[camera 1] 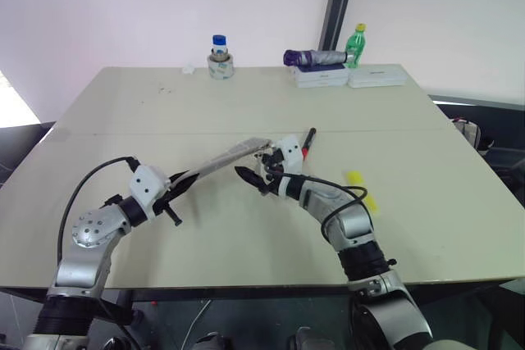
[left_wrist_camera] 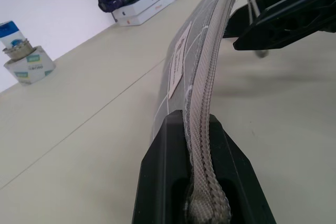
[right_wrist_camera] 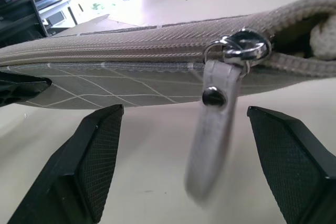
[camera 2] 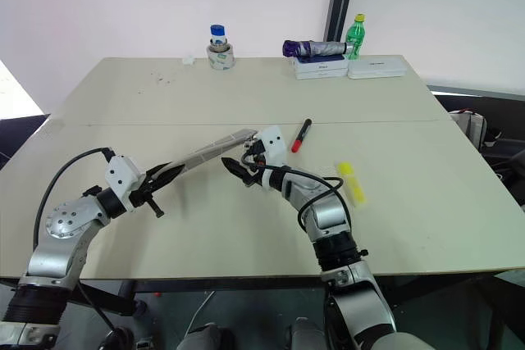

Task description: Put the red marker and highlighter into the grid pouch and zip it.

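Observation:
The grid pouch (camera 1: 221, 159) hangs edge-up just above the table, and my left gripper (left_wrist_camera: 202, 182) is shut on its near end. At its far end my right gripper (right_wrist_camera: 181, 124) stands open, and the zipper pull (right_wrist_camera: 212, 124) dangles loose between the two fingers. The zip is shut on one side of the slider (right_wrist_camera: 241, 45) and gapes on the other. On the table beyond the right gripper (camera 1: 254, 176) lies the red marker (camera 1: 308, 142). The yellow highlighter (camera 1: 361, 190) lies to the right of my right forearm.
At the table's far edge stand a blue-capped bottle in a tape roll (camera 1: 219, 55), white boxes with a folded umbrella on top (camera 1: 320, 71) and a green bottle (camera 1: 356, 43). A seam crosses the tabletop (camera 1: 123, 133).

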`<state>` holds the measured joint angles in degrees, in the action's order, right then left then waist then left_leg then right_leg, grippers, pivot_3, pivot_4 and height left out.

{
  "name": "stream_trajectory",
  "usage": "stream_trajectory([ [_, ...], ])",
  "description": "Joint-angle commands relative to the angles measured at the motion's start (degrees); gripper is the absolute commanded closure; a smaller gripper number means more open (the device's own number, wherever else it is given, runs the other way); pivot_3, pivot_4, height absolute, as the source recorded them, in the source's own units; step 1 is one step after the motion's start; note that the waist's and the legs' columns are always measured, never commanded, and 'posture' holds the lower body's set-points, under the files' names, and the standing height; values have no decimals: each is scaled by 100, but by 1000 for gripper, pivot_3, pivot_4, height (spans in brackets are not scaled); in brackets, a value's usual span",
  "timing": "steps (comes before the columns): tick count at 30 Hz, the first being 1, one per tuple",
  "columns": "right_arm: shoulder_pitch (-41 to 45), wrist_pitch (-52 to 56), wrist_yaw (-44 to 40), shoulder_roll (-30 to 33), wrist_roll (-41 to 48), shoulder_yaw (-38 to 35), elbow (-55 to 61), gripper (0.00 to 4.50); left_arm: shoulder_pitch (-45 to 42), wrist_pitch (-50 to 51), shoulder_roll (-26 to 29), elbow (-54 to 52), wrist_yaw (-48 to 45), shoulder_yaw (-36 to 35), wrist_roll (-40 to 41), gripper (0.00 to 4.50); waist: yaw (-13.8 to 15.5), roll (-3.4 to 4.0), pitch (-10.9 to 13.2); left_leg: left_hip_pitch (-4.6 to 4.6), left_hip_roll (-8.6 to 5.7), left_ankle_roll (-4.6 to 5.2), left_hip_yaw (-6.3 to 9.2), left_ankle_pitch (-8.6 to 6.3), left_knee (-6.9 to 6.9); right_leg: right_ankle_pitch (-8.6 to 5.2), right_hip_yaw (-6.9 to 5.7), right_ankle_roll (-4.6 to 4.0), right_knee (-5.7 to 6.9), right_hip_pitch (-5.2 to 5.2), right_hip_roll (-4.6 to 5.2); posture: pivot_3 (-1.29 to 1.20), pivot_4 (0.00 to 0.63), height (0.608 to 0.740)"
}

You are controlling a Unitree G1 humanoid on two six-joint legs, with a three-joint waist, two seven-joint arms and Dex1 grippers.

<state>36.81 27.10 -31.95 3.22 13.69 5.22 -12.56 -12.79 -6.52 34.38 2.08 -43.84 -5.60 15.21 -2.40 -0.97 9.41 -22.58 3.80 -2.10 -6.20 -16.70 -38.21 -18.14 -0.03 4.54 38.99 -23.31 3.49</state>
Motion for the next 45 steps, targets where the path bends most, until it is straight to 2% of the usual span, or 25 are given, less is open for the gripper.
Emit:
stream_trajectory([
  [1, 32, -117, -28, 86, -12, -3, 104, 1340, -82, -103, 17, -152, 7, -76, -30, 4500, -9, 0, 0, 0, 0, 0, 0, 0, 0, 0, 0, 0, 0, -1, -1, 0, 150, 740],
  [7, -124, -71, -29, 212, -7, 27, 266, 4457, -84, -152, -8, -89, 53, -87, -108, 4500, -17, 0, 0, 0, 1, 0, 1, 0, 1, 0, 0, 0, 0, -2, -4, 0, 150, 740],
  [12, -171, -73, -72, 369, -141, 166, 443, 4489, -118, -346, 55, 58, 167, -23, -459, 4500, -13, 0, 0, 0, 1, 2, 1, -1, 2, 0, 0, 0, 0, -2, -4, 0, 150, 740],
  [17, -140, -346, -277, 944, -968, 998, 737, 4489, -221, -1029, 222, 429, 470, 288, -1452, 4500, -11, 0, 0, 0, -1, 29, 0, -17, 2, 0, 0, 0, -1, -3, -3, 0, 150, 740],
  [22, -79, -711, -410, 1189, -1571, 1575, 669, 4489, -185, -1296, 59, 429, 705, 752, -2052, 4500, -9, 0, 0, -1, -1, 30, -2, -17, 1, 0, 0, 0, -1, -4, -4, 0, 150, 740],
  [26, -101, -1287, -567, 1447, -2173, 2082, 636, 4489, -67, -1197, -104, 307, 824, 936, -2185, 4500, -7, 0, 0, -1, -1, 30, -4, -17, 1, 0, 0, 0, -1, -5, -5, 0, 150, 740],
  [35, -81, -2329, -1277, 1879, -2635, 2472, 986, 4489, -110, -778, -482, 137, 1038, 1135, -2319, 4500, 11, 0, 0, 0, -2, 31, -3, -18, -1, 0, -1, 0, -1, -3, -4, 0, 150, 740],
  [45, -106, -2920, -1466, 1703, -2984, 2709, 993, 4489, -303, -571, -762, 184, 1130, 1329, -2444, 4500, 10, -1, 1, 1, -4, 29, -3, -17, -3, 0, -1, 0, 0, -1, -8, 0, 150, 740],
])
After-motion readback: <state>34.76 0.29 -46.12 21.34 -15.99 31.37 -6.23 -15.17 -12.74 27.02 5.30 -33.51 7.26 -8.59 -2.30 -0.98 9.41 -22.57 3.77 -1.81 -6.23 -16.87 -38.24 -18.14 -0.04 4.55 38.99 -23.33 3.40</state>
